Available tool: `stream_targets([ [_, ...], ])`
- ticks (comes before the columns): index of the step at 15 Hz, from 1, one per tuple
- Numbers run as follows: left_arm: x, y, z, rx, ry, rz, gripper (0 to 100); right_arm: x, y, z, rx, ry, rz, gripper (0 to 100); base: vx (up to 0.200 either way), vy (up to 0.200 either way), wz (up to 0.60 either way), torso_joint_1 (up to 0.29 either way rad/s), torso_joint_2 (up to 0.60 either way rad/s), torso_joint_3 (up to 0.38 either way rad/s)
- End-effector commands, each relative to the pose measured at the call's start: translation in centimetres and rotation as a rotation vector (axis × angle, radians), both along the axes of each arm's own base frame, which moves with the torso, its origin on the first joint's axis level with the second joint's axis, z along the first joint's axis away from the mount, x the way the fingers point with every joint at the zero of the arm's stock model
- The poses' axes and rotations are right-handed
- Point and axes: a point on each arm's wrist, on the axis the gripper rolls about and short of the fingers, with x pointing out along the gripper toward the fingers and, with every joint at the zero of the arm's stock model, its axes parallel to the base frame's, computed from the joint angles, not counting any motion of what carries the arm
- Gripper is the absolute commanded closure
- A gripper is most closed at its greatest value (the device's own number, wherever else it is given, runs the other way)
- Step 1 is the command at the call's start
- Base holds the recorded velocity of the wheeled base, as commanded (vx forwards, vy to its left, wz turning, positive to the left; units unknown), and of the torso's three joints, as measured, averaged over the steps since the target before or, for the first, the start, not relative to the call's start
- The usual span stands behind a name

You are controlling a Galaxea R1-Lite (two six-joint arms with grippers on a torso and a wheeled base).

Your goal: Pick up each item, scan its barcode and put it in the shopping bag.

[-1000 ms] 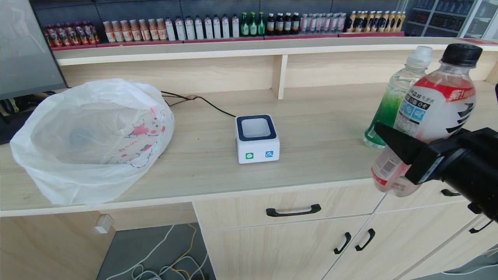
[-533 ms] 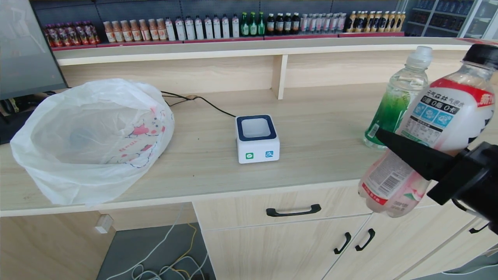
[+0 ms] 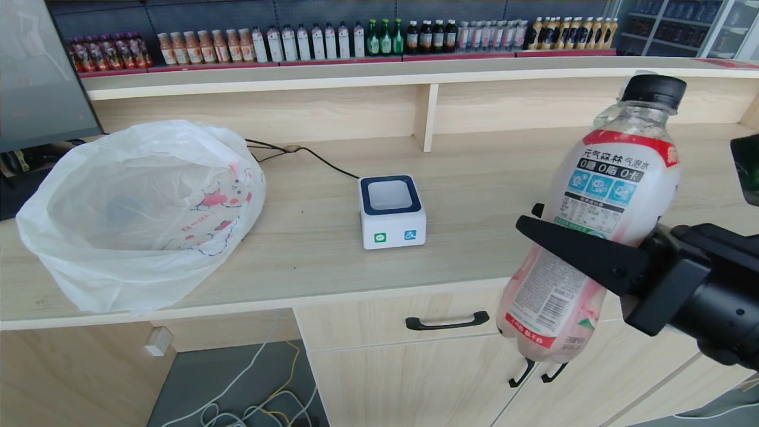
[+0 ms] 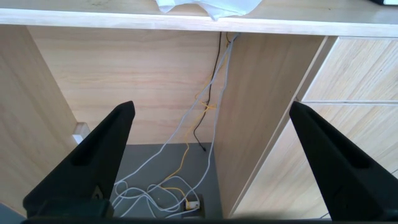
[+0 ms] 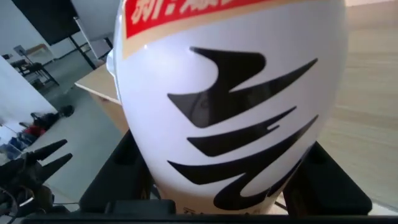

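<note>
Shopping bag [image 3: 71,237] is sitting open-mouthed on the counter [image 3: 486,196], well off to the left of the right gripper [image 3: 531,218], with nothing clearly lying inside it. Left gripper [image 4: 211,109] is hanging below the counter edge, its fingers spreading wide and holding nothing. Scanner [image 3: 391,210] is standing between the bag and the right gripper, window facing up. That right gripper is clamping round the waist of the bottle [image 3: 611,190], holding it tilted in the air, clear of the counter, cap up and barcode showing low on the label. Picking up is looking done for this item; scanning and bagging are remaining. Counting: one bag, one scanner, one bottle in the grip, two grippers
</note>
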Motion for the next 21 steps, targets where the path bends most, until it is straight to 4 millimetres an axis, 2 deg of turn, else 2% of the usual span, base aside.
stream_targets([
  [1,0.0,0.0,0.0,0.0,0.0,0.0,0,1.7,1.9,-0.6,0.033,0.049,0.067,100,0.0,0.0,0.0,0.0,0.0,0.0],
  [5,0.0,0.0,0.0,0.0,0.0,0.0,0,3.4,3.6,-1.6,0.16,0.09,0.212,100,0.0,0.0,0.0,0.0,0.0,0.0],
  [7,0.0,0.0,0.0,0.0,0.0,0.0,0,3.0,3.5,-0.8,0.237,0.112,0.298,100,0.0,0.0,0.0,0.0,0.0,0.0],
  [10,0.0,0.0,0.0,0.0,0.0,0.0,0,2.7,3.8,-0.1,0.236,0.093,0.383,100,0.0,0.0,0.0,0.0,0.0,0.0],
  [16,0.0,0.0,0.0,0.0,0.0,0.0,0,2.4,5.6,1.8,0.272,0.041,0.455,100,0.0,0.0,0.0,0.0,0.0,0.0],
  [21,0.0,0.0,0.0,0.0,0.0,0.0,0,1.4,5.9,2.1,0.278,0.036,0.487,100,0.0,0.0,0.0,0.0,0.0,0.0],
])
